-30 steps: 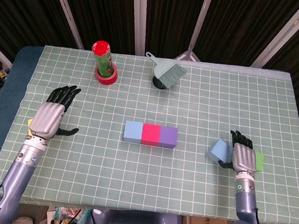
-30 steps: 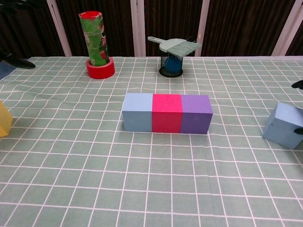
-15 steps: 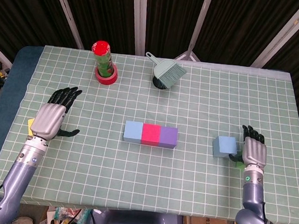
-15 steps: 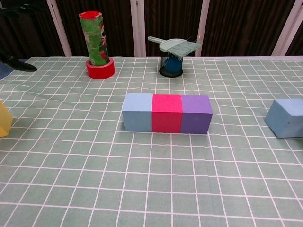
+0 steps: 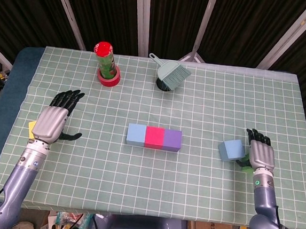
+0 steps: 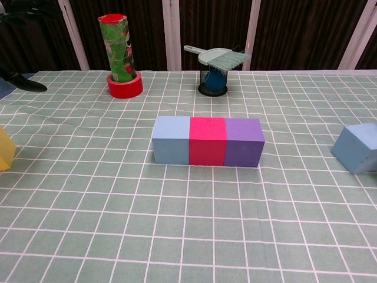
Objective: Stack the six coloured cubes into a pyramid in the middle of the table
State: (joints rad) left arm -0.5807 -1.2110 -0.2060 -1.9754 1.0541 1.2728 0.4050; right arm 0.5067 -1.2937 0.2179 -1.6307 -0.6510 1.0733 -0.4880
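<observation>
Three cubes stand in a row mid-table: light blue (image 5: 136,135) (image 6: 171,140), pink (image 5: 154,137) (image 6: 207,141), purple (image 5: 173,139) (image 6: 244,142). A blue cube (image 5: 231,150) (image 6: 358,148) sits flat, slightly turned, at the right, against the thumb side of my right hand (image 5: 260,156), whose fingers stretch forward beside it, not around it. A sliver of a green cube (image 5: 243,165) shows under that hand. At the left, my left hand (image 5: 53,122) hovers open, fingers apart, with a yellow cube (image 5: 31,130) (image 6: 5,148) just beyond its outer side.
A green can inside a red tape roll (image 5: 108,65) (image 6: 121,59) stands at the back left. A brush-and-dustpan set in a dark cup (image 5: 171,76) (image 6: 215,68) stands at the back centre. The checked cloth (image 5: 146,189) covers the table.
The blue cube was tilted by my right hand, lay flat half a second ago as the hand drew right, and is still flat now, only turned a little. My left hand barely moved.
</observation>
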